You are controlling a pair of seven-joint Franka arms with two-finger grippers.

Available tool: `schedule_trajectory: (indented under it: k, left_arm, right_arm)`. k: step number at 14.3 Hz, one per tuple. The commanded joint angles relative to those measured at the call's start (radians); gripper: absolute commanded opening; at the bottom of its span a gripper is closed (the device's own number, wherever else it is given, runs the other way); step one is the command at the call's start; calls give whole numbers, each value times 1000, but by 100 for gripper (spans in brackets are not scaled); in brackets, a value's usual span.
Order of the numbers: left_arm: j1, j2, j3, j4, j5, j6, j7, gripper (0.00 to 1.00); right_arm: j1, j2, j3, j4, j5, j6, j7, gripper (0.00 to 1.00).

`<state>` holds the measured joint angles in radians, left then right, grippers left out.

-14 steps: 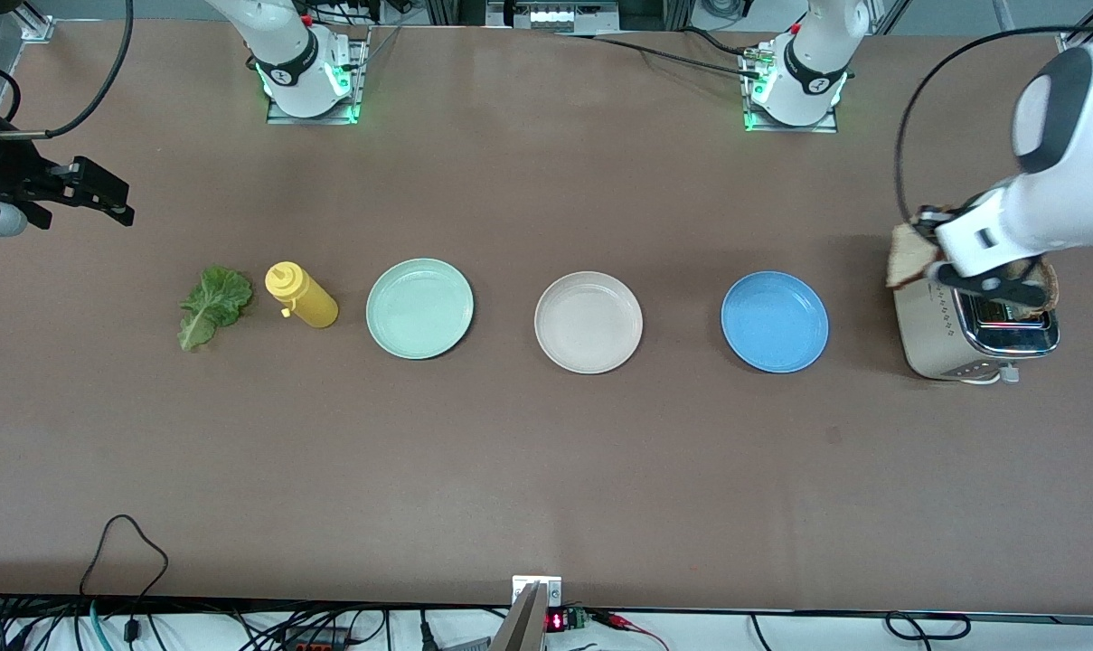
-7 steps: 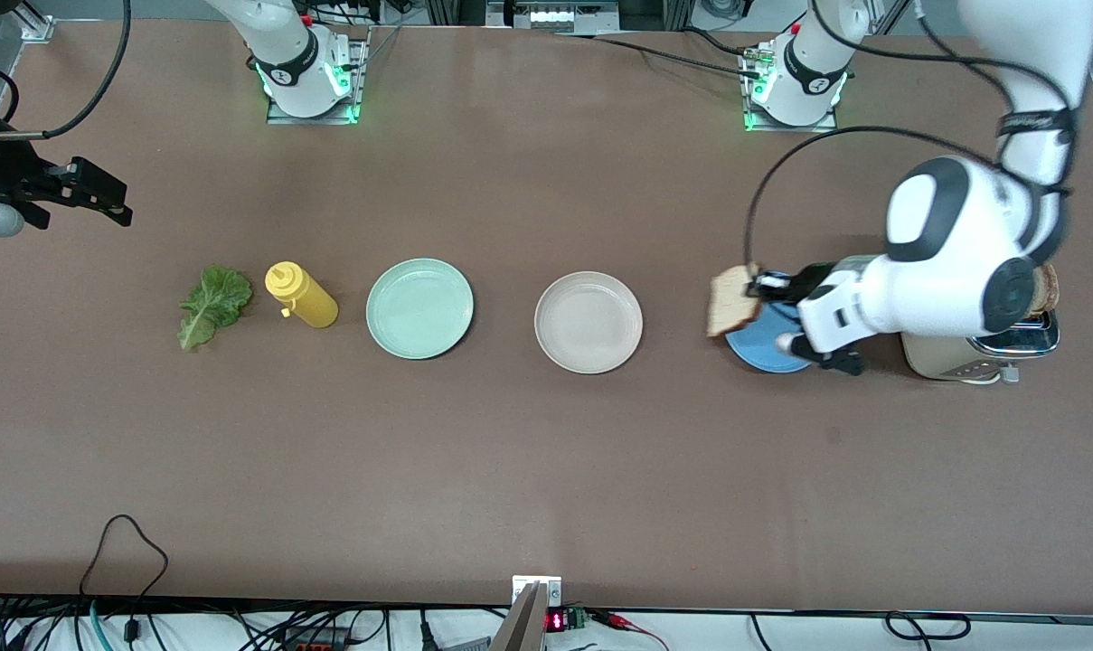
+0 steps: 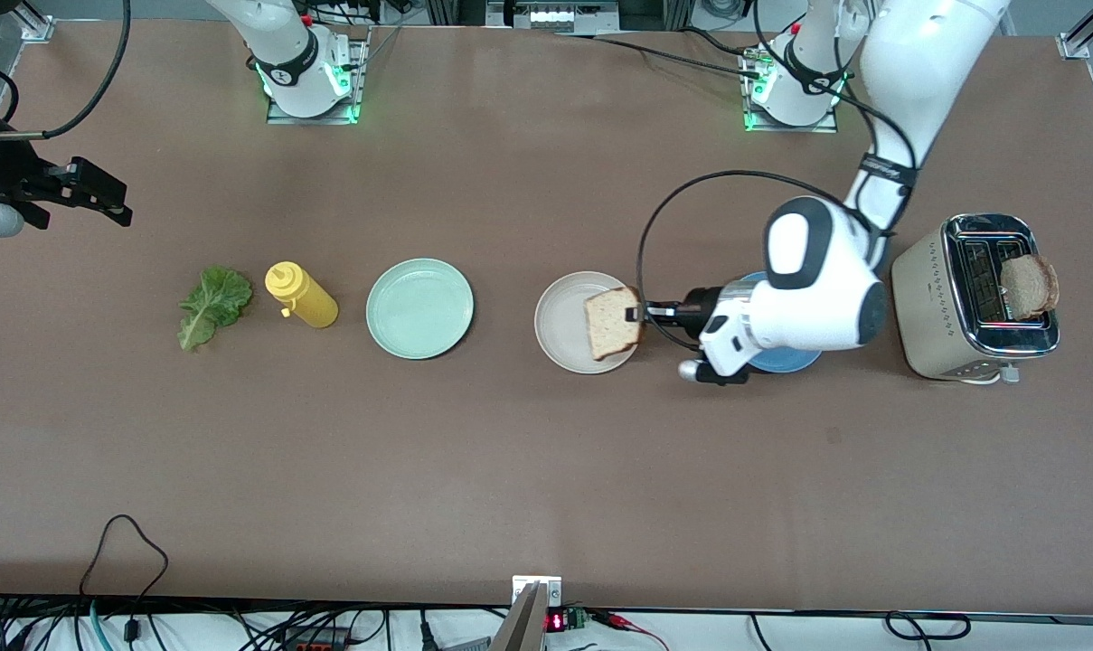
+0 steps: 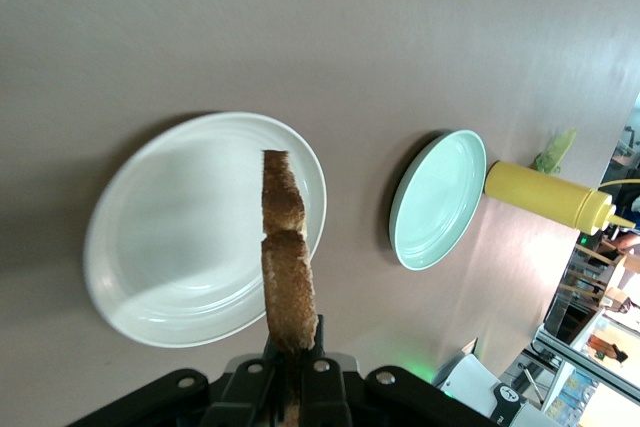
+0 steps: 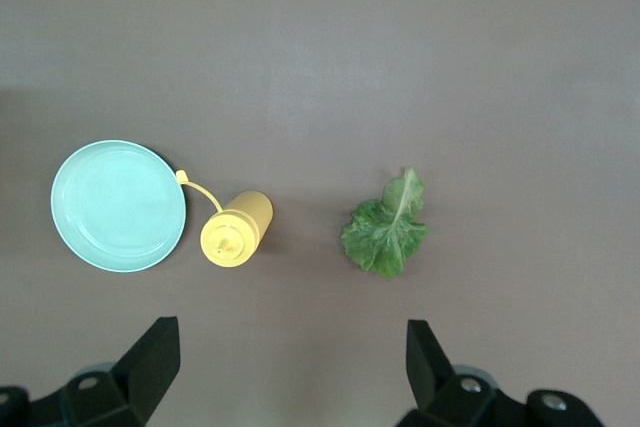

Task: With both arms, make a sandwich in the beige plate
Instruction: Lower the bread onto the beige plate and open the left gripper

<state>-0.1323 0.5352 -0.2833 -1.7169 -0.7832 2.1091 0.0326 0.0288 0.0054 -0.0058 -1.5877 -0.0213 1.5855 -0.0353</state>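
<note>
So the left gripper (image 3: 641,314) has its jaws pinched on a bread slice (image 3: 613,323), held tilted over the beige plate (image 3: 564,318). If it lets go while the slice is that slanted, my guess is it tips onto the rim or the counter (image 3: 546,470). The right gripper (image 3: 103,194) waits with jaws spread wide, above the lettuce leaf (image 3: 210,305).

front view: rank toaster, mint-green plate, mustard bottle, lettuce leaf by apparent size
1. toaster
2. mint-green plate
3. and 4. mustard bottle and lettuce leaf: look alike in size, not ranked.
</note>
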Motion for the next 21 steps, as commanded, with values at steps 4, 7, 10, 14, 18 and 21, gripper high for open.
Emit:
schedule_trajectory:
  k: [4,7,10,14,18,21]
  left_arm:
    - [-32,14,3,-118,-180,124,274,0]
    - [-33,58,-2,-150,-350,154,467,0]
    - [-30,81,-2,-178,-473,152,616,1]
    - [-23,72,-1,-193,-472,154,627,100]
    - [-17,-4,13,-227,-362,166,621,100]
    - [-9,-52,13,-228,-190,164,606,100]
  right_arm:
    - [-6,5,3,15,8,-4,2,100]
    - [-6,4,3,15,9,-12,-3,100]
    - [0,17,4,15,11,-18,-5,100]
    - [5,50,12,15,12,-19,-5,100]
    - [2,96,9,9,49,-63,-98,100]
    - [-10,143,1,9,50,-69,-297,100]
